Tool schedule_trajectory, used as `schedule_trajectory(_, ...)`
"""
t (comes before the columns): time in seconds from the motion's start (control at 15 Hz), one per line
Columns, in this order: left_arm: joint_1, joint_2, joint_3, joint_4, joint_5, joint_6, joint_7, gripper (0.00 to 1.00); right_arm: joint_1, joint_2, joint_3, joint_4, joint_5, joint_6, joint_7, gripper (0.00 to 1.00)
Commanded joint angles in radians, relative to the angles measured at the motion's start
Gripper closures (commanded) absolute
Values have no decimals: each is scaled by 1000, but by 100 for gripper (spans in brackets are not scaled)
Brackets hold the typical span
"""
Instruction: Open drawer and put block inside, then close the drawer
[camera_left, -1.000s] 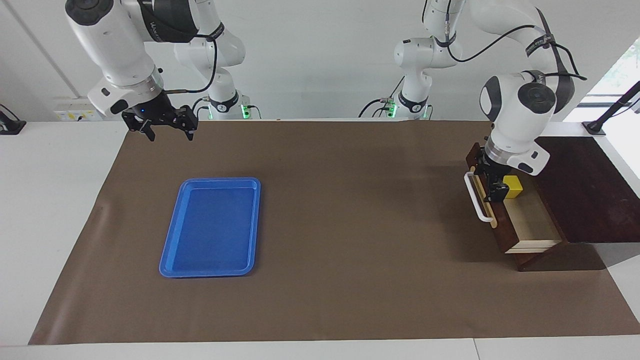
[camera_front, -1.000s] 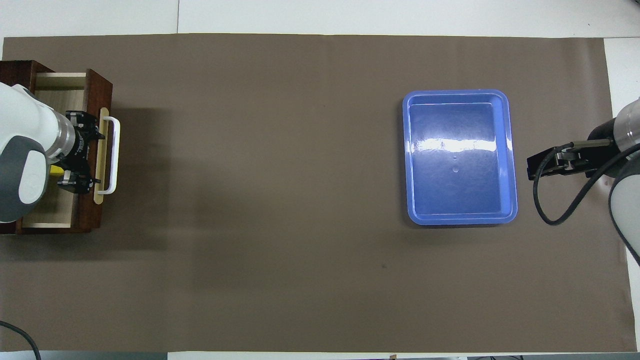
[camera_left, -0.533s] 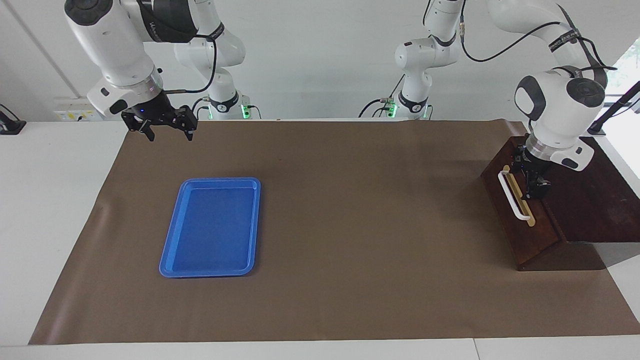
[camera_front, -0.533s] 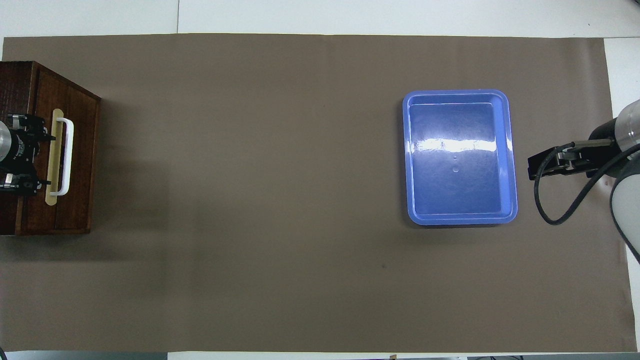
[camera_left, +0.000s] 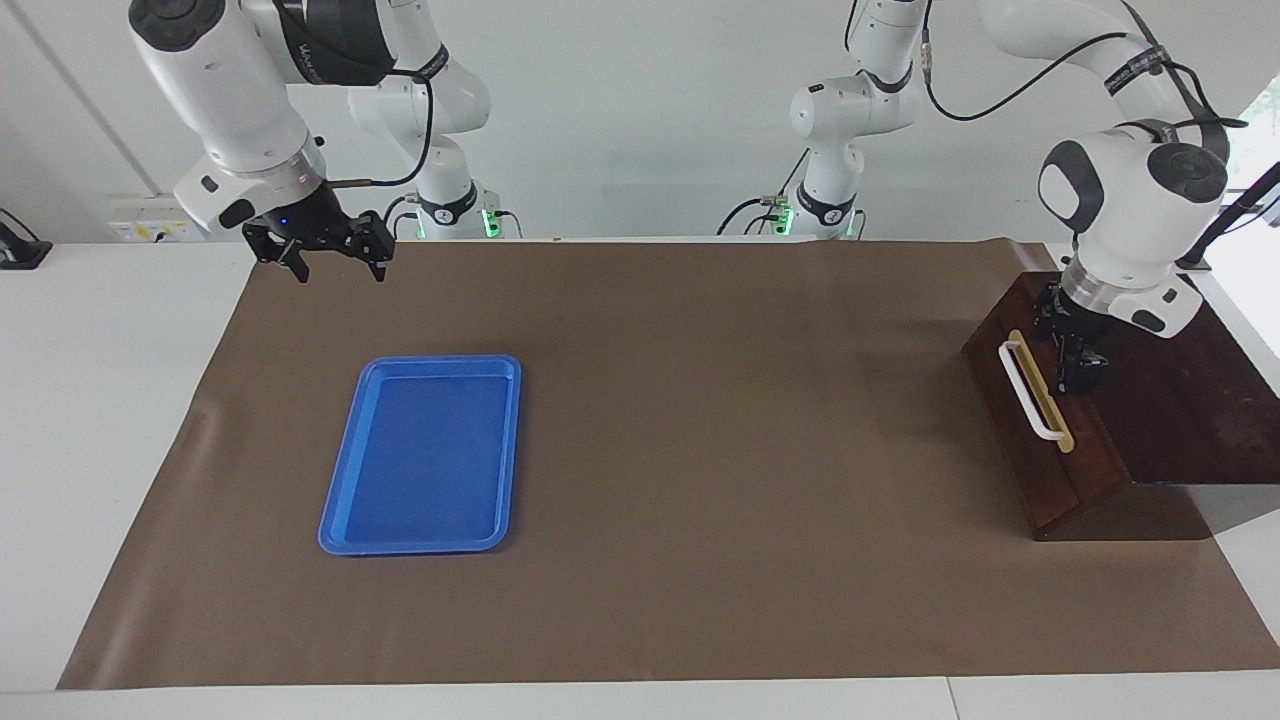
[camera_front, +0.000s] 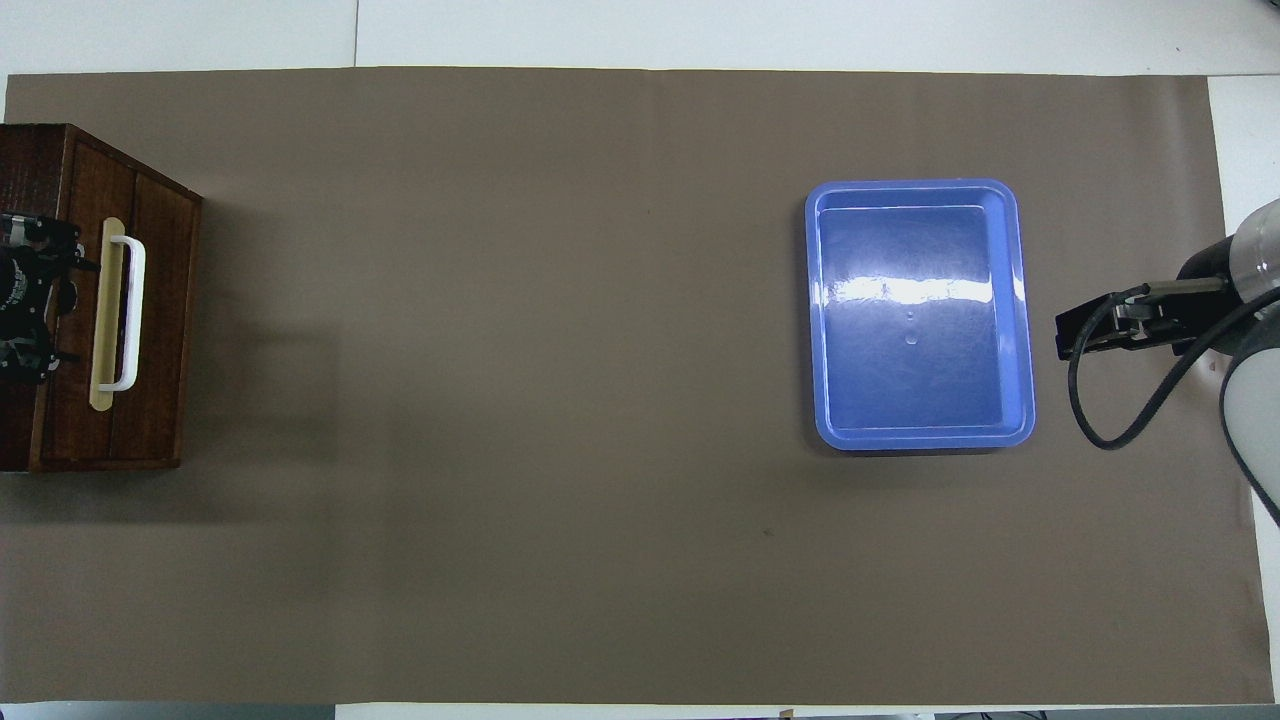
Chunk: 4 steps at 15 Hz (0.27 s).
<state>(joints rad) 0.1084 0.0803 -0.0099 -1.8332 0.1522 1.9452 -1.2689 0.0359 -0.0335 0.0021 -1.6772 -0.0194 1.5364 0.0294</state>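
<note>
The drawer (camera_left: 1008, 442) (camera_front: 160, 300) sits pushed in, flush with its dark wooden box (camera_left: 1185, 400) at the left arm's end of the table. Its white bar handle (camera_left: 1030, 392) (camera_front: 128, 312) is free. The block is hidden. My left gripper (camera_left: 1075, 350) (camera_front: 35, 310) hangs open over the box's top edge, just above the drawer front, with nothing between its fingers. My right gripper (camera_left: 338, 268) (camera_front: 1085, 333) waits open and empty, raised over the right arm's end of the brown mat.
A flat blue tray (camera_left: 345, 470) (camera_front: 1015, 300) lies empty on the brown mat (camera_left: 700, 450) toward the right arm's end. Bare mat stretches between the tray and the box. White table borders the mat.
The drawer, open a second ago with the yellow block inside, has slid shut. My left gripper moved with it toward the box and now stands slightly higher. The right arm has not moved.
</note>
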Motion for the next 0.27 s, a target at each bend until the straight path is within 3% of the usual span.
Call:
schedule_trajectory(0.0,-36,-42,-16,74,7,-142,205,0,-7,-25,6,-26,1,5,15,0)
schedule_trajectory(0.2,-81,-86,-22,110,-29,-261,462,0,-7,-25,6,-26,1,5,15,0)
